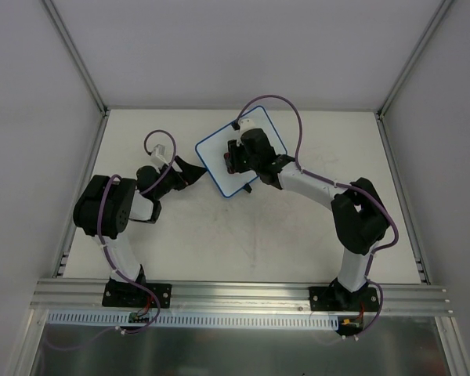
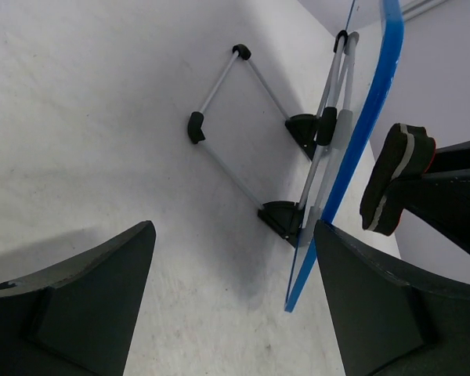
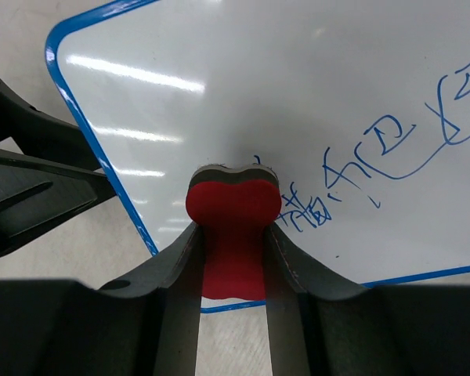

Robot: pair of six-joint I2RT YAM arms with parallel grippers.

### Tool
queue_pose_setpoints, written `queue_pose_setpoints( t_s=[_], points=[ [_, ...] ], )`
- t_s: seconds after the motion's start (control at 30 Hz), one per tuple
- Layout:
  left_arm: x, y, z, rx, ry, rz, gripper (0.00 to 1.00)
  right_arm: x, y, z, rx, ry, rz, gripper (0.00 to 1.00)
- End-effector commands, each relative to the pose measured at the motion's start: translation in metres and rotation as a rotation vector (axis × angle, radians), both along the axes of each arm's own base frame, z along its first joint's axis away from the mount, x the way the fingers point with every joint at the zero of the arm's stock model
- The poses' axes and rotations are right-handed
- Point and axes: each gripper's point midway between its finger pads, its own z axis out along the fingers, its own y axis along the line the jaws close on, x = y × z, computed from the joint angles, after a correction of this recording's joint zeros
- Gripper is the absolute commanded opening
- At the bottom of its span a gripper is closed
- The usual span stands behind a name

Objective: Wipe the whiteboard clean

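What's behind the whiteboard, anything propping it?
A wire stand with black feet props the whiteboard off the table. From above, the board hides it.

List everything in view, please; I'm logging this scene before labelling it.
whiteboard: 1, white with a blue rim, propped tilted at the table's far middle
writing: several scribbles, blue, on the whiteboard's face
eraser: 1, red, at the whiteboard's face
stand: 1, silver wire with black feet, behind the whiteboard
table: 1, white, under everything
left gripper: 1, black, open, by the whiteboard's left edge
right gripper: 1, black, shut on the eraser
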Motion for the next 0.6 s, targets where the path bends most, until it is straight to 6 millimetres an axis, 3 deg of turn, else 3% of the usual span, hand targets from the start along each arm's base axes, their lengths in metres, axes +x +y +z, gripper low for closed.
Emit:
queue_pose_setpoints(
  t_s=[0.0,0.43,0.57],
  points=[
    [0.012,-0.011,0.107,-0.071,-0.459,-0.068,0.83,0.013,0.016,0.038,0.079,-0.099,0.019,0.0],
    [0.005,-0.021,0.12,-0.041,-0.525,-0.095,0.81,0.023,0.018,0.032,0.049,-0.09,-0.007,0.0],
    [0.009,-0.034,0.124,-0.043,-0.549,-0.14,0.79,0.026,0.014,0.032,0.038,-0.094,-0.032,0.0]
  ],
)
